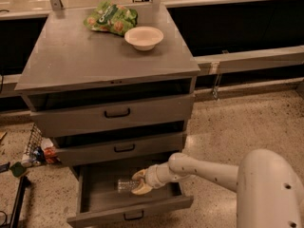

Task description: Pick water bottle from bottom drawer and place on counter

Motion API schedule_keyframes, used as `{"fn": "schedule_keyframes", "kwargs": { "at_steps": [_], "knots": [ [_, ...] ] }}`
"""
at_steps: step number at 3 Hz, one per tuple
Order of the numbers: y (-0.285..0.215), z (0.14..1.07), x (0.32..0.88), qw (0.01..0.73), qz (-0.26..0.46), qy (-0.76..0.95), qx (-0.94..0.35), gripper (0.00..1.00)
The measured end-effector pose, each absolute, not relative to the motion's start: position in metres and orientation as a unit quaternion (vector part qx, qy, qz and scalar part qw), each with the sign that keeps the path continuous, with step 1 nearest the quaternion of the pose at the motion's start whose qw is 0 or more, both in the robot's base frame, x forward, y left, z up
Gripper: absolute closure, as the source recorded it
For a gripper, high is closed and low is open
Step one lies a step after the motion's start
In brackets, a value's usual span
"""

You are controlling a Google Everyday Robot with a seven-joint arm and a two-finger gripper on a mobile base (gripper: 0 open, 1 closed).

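The water bottle [124, 185] is held on its side above the floor of the pulled-out bottom drawer [109, 216]. My gripper [139, 183] reaches into the drawer from the right, raised well above its floor. It is closed, with one finger on either side of the bottle's right end. The bottle hangs in the gripper above the drawer floor. The counter [90, 61] is the grey cabinet top above the three drawers.
A white bowl [144, 37] and a green snack bag [110, 18] sit at the back of the counter. The two upper drawers [116, 113] stand slightly ajar above the gripper. Clutter [38, 151] lies on the floor left of the cabinet. A pale ledge [251, 58] runs behind.
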State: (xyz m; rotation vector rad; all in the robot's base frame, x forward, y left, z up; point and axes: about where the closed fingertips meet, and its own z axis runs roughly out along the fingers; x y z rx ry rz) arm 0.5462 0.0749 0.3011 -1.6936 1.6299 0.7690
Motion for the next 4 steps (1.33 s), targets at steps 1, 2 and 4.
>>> {"fn": "schedule_keyframes", "kwargs": {
  "at_steps": [1,2,4],
  "knots": [
    [0.061,0.347,0.510,0.324,0.325,0.609,-0.647,1.00],
    [0.043,0.405,0.489,0.336,0.341,0.603,-0.638,1.00],
    [0.013,0.488,0.485,0.362,0.325,0.592,-0.642,1.00]
  ]
}}
